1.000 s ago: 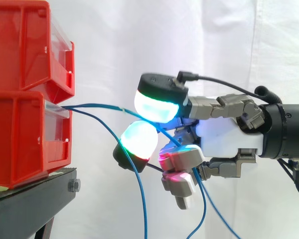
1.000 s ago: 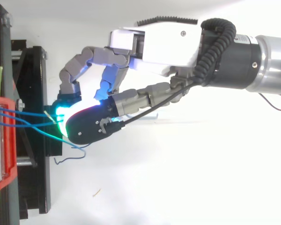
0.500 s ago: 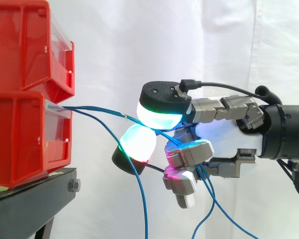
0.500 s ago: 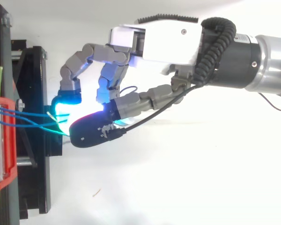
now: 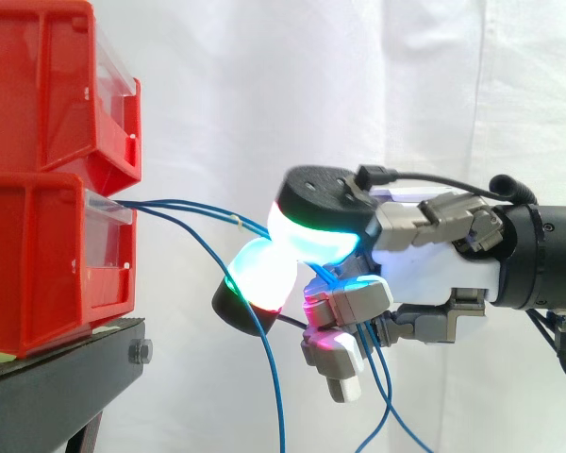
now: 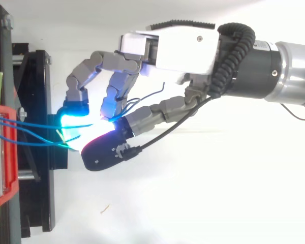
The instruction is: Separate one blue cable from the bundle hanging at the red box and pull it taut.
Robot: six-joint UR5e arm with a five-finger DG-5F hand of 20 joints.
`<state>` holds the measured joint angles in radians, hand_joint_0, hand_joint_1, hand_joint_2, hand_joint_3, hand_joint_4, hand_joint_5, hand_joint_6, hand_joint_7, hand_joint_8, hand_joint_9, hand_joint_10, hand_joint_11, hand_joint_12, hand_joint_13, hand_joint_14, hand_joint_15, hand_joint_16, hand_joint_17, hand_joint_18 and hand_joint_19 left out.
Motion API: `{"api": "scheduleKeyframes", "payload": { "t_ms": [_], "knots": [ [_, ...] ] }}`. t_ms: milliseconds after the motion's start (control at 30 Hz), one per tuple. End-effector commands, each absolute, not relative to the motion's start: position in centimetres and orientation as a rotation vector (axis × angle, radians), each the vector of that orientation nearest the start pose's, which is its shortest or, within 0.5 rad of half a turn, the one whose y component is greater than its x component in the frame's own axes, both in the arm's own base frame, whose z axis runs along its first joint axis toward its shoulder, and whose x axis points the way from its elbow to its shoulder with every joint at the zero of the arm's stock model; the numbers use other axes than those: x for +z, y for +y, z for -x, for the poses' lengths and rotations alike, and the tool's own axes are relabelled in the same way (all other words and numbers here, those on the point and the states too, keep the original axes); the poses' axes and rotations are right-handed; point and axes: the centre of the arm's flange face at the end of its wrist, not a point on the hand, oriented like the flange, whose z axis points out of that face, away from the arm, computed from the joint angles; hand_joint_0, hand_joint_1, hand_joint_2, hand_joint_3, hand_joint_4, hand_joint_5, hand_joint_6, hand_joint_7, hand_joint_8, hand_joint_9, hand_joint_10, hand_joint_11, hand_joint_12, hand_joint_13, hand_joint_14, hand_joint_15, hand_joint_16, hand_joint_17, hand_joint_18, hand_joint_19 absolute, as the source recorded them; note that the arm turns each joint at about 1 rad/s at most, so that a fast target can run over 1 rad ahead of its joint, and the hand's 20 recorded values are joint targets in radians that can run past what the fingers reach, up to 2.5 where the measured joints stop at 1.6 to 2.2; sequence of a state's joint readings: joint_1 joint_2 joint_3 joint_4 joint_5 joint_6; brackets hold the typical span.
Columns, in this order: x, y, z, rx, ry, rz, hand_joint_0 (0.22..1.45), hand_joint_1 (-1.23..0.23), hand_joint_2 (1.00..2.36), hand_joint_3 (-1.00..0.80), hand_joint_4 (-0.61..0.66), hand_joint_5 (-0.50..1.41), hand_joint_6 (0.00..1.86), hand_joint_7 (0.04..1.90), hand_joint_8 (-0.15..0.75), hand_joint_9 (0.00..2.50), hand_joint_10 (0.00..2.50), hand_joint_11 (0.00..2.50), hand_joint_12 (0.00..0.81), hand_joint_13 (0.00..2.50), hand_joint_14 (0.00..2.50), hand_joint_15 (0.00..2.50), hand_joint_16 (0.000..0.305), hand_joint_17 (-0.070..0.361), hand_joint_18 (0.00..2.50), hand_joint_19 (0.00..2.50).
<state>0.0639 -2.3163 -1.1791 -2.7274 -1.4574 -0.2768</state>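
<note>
The hand (image 6: pixel 168 48) has a white palm, grey fingers (image 6: pixel 79 76) and glowing cyan pads (image 5: pixel 316 238).

I take the lower box (image 5: pixel 47 264) as my landmark. It sits on the stand (image 5: pixel 57 387), with the upper box (image 5: pixel 47 85) stacked on top of it. From its front edge the cables (image 5: pixel 184 206) run out rightward into the hand (image 5: pixel 434 269), which sits right of the box and apart from it. The cables pass between its curled fingers (image 5: pixel 264 274) and hang below them. The curtain (image 5: pixel 358 75) is behind everything.
</note>
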Motion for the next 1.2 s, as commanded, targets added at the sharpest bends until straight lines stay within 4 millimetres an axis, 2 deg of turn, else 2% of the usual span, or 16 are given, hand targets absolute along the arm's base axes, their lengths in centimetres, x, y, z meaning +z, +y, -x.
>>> {"api": "scheduleKeyframes", "payload": {
  "t_ms": [0, 133, 300, 333, 400, 467, 600, 767, 900, 933, 967, 1167],
  "knots": [
    [24.51, -9.53, -76.86, 0.993, 1.246, -0.998, 0.72, -0.87, 1.0, -0.44, 0.17, -0.22, 0.94, 0.93, 0.341, 1.09, 0.25, 1.55, 0.396, 1.13, 0.03, 0.93, 0.048, 0.108, 1.05, 0.62],
    [24.51, -9.53, -76.86, 0.993, 1.246, -0.998, 0.69, -0.82, 1.0, -0.5, 0.18, -0.22, 0.95, 0.91, 0.344, 1.1, 0.24, 1.55, 0.399, 1.14, 0.02, 0.94, 0.048, 0.108, 1.05, 0.63],
    [24.51, -9.53, -76.86, 0.993, 1.246, -0.998, 0.54, -0.69, 1.0, -0.5, 0.19, -0.21, 0.95, 0.9, 0.36, 1.12, 0.25, 1.51, 0.416, 1.15, 0.03, 0.93, 0.05, 0.113, 1.07, 0.64],
    [24.51, -9.65, -76.85, 0.992, 1.245, -0.999, 0.54, -0.66, 1.0, -0.5, 0.19, -0.21, 0.94, 0.9, 0.368, 1.14, 0.21, 1.52, 0.415, 1.15, 0.02, 0.93, 0.051, 0.114, 1.08, 0.65],
    [24.51, -9.53, -76.86, 0.993, 1.246, -0.998, 0.6, -0.49, 1.0, -0.5, 0.16, -0.19, 0.93, 0.95, 0.345, 1.21, 0.11, 1.59, 0.403, 1.17, 0.02, 0.93, 0.048, 0.107, 1.06, 0.67],
    [24.51, -9.53, -76.86, 0.993, 1.246, -0.998, 0.62, -0.46, 1.0, -0.5, 0.14, -0.18, 0.93, 0.97, 0.344, 1.23, 0.09, 1.6, 0.4, 1.17, 0.02, 0.93, 0.048, 0.107, 1.06, 0.68],
    [24.51, -9.53, -76.86, 0.993, 1.246, -0.998, 0.61, -0.48, 1.01, -0.37, 0.13, -0.18, 0.93, 0.99, 0.347, 1.21, 0.09, 1.59, 0.405, 1.16, 0.02, 0.94, 0.048, 0.108, 1.05, 0.71],
    [24.43, -9.65, -76.77, 0.988, 1.252, -1.003, 0.61, -0.62, 1.01, -0.17, 0.16, -0.18, 0.94, 0.97, 0.404, 1.2, 0.29, 1.44, 0.455, 1.2, 0.02, 0.91, 0.057, 0.128, 1.13, 0.63],
    [24.48, -9.63, -76.82, 0.991, 1.249, -1.0, 0.61, -0.68, 1.01, -0.13, 0.11, -0.18, 0.95, 0.95, 0.409, 1.16, 0.34, 1.43, 0.46, 1.19, 0.02, 0.9, 0.058, 0.131, 1.14, 0.62],
    [24.48, -9.52, -76.83, 0.993, 1.25, -0.999, 0.62, -0.76, 1.01, -0.11, 0.09, -0.19, 0.95, 0.97, 0.39, 1.14, 0.31, 1.43, 0.446, 1.17, 0.02, 0.91, 0.057, 0.127, 1.13, 0.64],
    [24.46, -9.53, -76.82, 0.991, 1.25, -1.001, 0.63, -0.77, 1.01, -0.1, 0.1, -0.2, 0.95, 0.98, 0.394, 1.12, 0.32, 1.44, 0.449, 1.17, 0.02, 0.92, 0.056, 0.126, 1.12, 0.63],
    [24.44, -9.53, -76.8, 0.99, 1.251, -1.002, 0.67, -0.82, 1.02, -0.18, 0.09, -0.21, 0.95, 0.99, 0.35, 1.1, 0.13, 1.58, 0.413, 1.12, 0.02, 0.92, 0.049, 0.111, 1.05, 0.65]
  ]
}}
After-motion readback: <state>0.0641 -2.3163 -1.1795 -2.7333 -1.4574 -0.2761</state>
